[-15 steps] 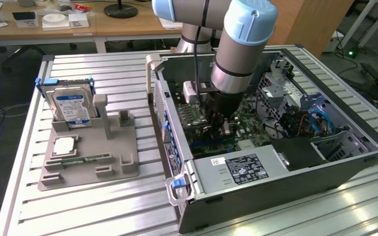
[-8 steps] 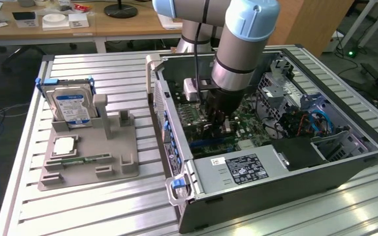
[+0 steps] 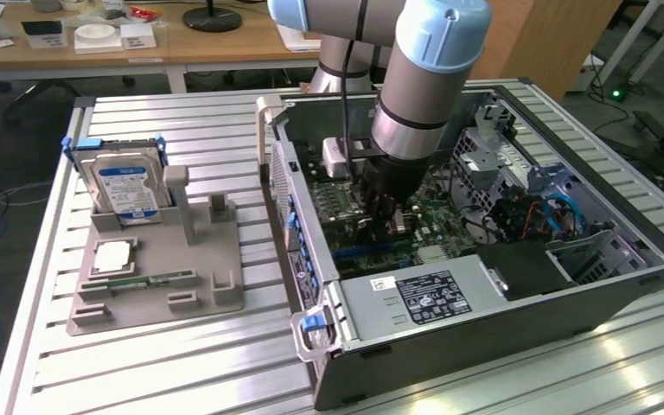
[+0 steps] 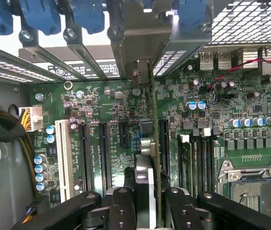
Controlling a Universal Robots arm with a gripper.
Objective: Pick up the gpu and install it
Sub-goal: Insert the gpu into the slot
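Observation:
The gpu (image 4: 153,120) stands edge-on between my fingers, a thin card running straight down toward the motherboard (image 4: 101,103), with its silvery end bracket (image 4: 137,40) up against the case's rear slot openings. My gripper (image 4: 149,203) is shut on the card, one black finger (image 4: 121,208) on either side of it. In the exterior view my gripper (image 3: 384,216) is low inside the open computer case (image 3: 609,285), just over the board. The card's lower edge sits along the black expansion slots (image 4: 164,143); whether it is seated in one I cannot tell.
Outside the case, a grey fixture (image 3: 153,294) holds the silver hard drive (image 3: 124,186), a memory stick (image 3: 148,281) and a processor chip (image 3: 113,257). Inside the case are the power supply (image 3: 424,298), the empty CPU socket (image 4: 253,187) and a sleeved cable bundle (image 4: 1,127).

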